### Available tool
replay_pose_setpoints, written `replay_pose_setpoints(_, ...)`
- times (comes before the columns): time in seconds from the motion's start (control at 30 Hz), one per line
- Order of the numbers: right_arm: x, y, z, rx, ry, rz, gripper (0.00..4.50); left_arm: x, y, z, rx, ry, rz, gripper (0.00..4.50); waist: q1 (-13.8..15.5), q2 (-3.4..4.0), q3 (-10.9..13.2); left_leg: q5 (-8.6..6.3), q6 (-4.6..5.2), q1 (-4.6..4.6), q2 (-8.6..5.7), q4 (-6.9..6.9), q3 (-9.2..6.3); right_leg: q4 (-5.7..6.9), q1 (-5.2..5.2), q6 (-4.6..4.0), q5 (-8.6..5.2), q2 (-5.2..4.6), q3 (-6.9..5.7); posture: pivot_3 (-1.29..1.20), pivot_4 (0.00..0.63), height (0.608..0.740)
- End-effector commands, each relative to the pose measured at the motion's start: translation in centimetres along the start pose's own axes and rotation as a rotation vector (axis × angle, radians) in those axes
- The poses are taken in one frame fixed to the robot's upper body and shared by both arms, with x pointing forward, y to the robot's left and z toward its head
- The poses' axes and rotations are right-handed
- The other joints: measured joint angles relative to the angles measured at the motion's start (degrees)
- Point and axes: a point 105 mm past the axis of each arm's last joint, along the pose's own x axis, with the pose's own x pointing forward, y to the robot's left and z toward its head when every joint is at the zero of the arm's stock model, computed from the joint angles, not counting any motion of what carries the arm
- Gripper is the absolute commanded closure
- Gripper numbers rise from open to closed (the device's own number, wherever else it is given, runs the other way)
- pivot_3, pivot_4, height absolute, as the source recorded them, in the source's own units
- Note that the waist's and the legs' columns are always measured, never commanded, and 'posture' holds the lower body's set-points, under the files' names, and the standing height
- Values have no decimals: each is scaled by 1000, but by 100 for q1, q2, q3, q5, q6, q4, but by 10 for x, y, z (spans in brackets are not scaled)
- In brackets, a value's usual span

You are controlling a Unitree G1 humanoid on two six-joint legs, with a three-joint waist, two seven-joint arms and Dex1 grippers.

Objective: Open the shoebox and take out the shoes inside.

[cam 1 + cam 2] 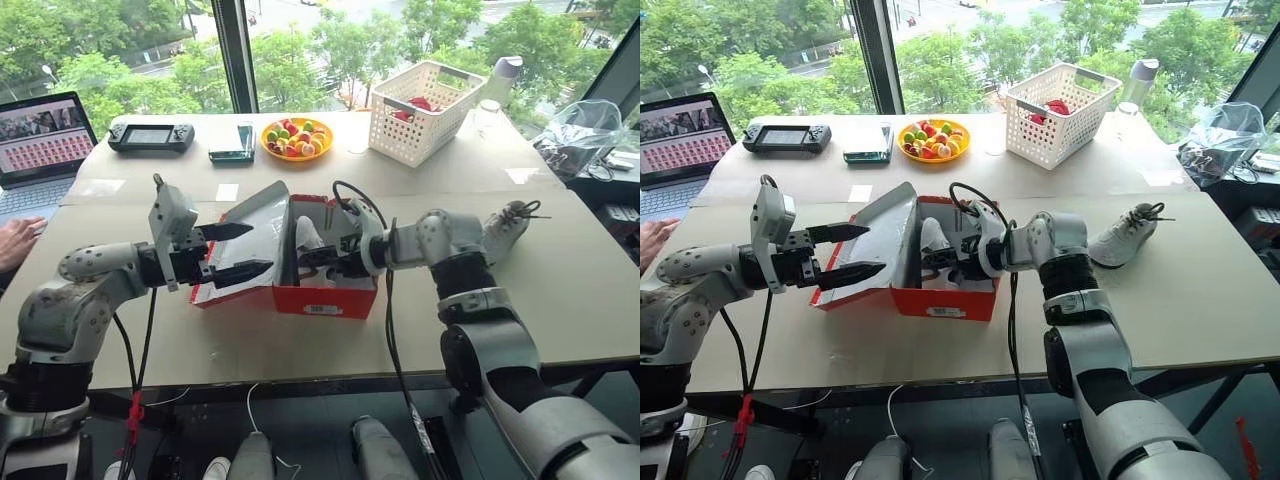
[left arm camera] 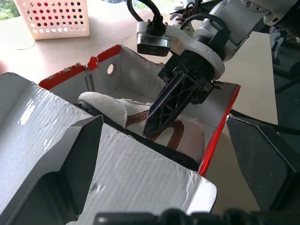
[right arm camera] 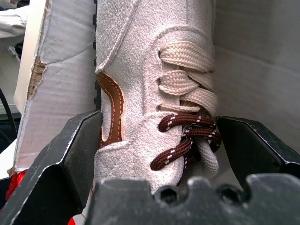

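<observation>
The red shoebox [image 1: 330, 298] stands open in the middle of the table, its lid [image 1: 255, 225] tipped up to the left with the grey-white inside showing. My left gripper [image 1: 260, 249] is open, its fingers spread beside the lid's inner face. My right gripper [image 1: 318, 257] reaches down into the box. One light suede shoe [image 3: 140, 93] with brown laces lies there, and the right gripper's fingers [image 3: 70, 154] are closing in on both of its sides. Another shoe [image 1: 505, 228] rests on the table to the right of the box, behind my right forearm.
At the back stand a white basket [image 1: 420, 110], a yellow plate of fruit [image 1: 297, 138], a phone [image 1: 233, 143] and a game controller [image 1: 150, 135]. A laptop [image 1: 40, 135] and a person's hand [image 1: 15, 240] are at the left edge. A plastic bag [image 1: 585, 135] sits far right.
</observation>
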Motion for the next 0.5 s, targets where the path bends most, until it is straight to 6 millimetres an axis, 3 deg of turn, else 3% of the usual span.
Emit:
replay_pose_setpoints(0.03,-1,-22,-6,-22,27,-129,2389,-1,1,12,50,-24,6,0,-9,0,0,1,1,2,0,2,0,0,2,1,4,1,0,0,150,704)
replay_pose_setpoints(0.13,0,-17,-3,-56,23,-110,3306,-1,0,12,51,-22,3,0,-20,0,0,4,6,10,0,5,0,-2,15,-2,7,1,1,0,150,704)
replay_pose_setpoints(0.33,-10,2,20,-108,-59,-52,3306,-1,0,13,51,-19,-2,0,-45,0,0,4,6,20,0,4,-1,-10,32,-1,7,1,0,0,150,704)
replay_pose_setpoints(0.5,-34,27,45,-112,-152,29,3306,-1,1,15,55,-16,-2,0,-36,2,1,5,7,-25,-1,6,-2,-8,-11,3,10,0,0,0,150,704)
